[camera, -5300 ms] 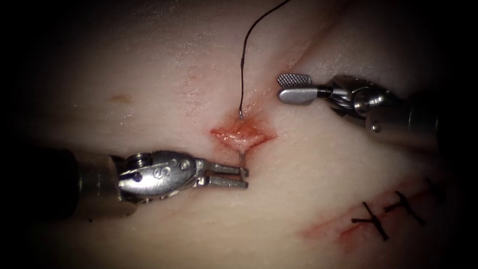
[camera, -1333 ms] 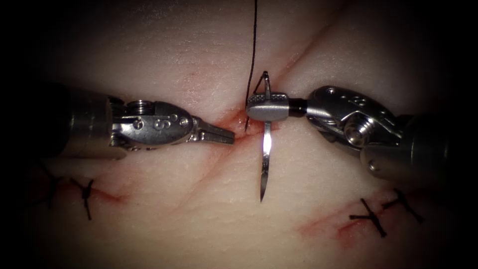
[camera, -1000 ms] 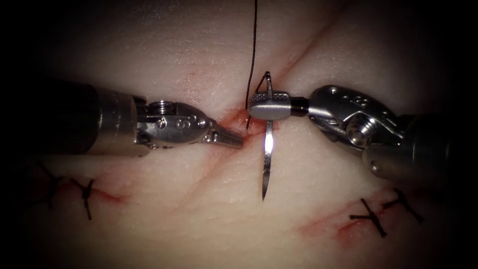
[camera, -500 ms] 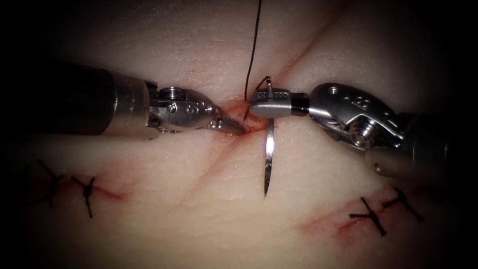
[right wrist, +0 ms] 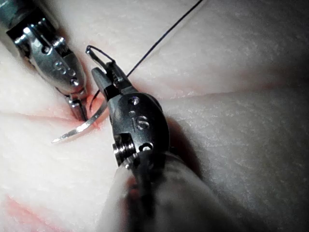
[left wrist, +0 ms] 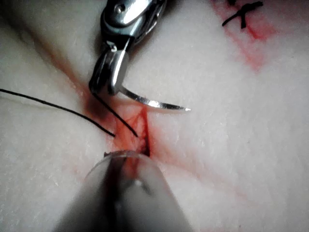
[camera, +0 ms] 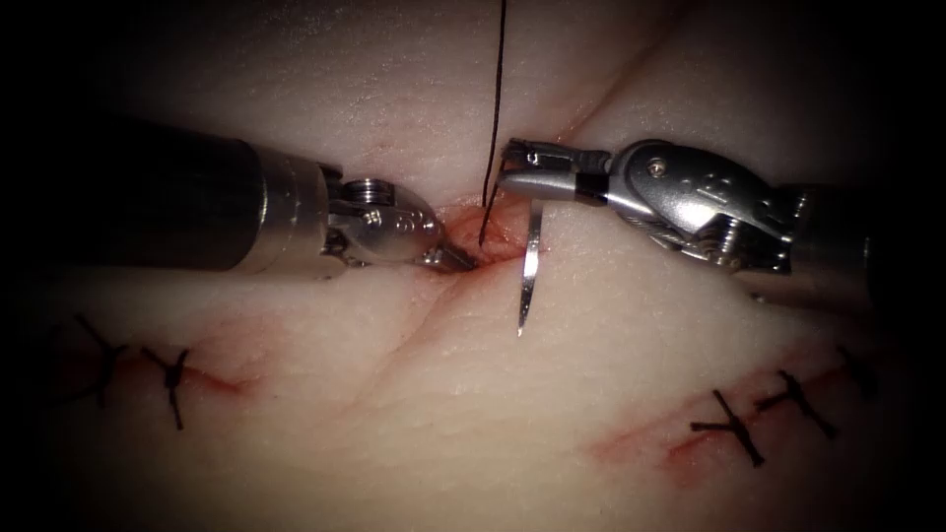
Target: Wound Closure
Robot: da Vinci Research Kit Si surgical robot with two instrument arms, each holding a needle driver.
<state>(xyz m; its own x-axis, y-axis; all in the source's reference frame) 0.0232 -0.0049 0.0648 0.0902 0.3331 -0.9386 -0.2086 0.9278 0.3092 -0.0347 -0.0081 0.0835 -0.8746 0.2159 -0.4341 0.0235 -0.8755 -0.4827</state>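
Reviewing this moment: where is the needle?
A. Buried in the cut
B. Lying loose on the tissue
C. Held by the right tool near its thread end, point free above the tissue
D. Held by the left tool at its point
C: the right tool clamps the needle near its thread end, its point bare over the tissue.

The curved needle [camera: 530, 266] hangs clear of the tissue [camera: 552, 394], gripped near its swaged end, tip pointing down just right of the cut [camera: 483, 241]. Dark thread [camera: 496, 108] rises from the red, gaping cut.
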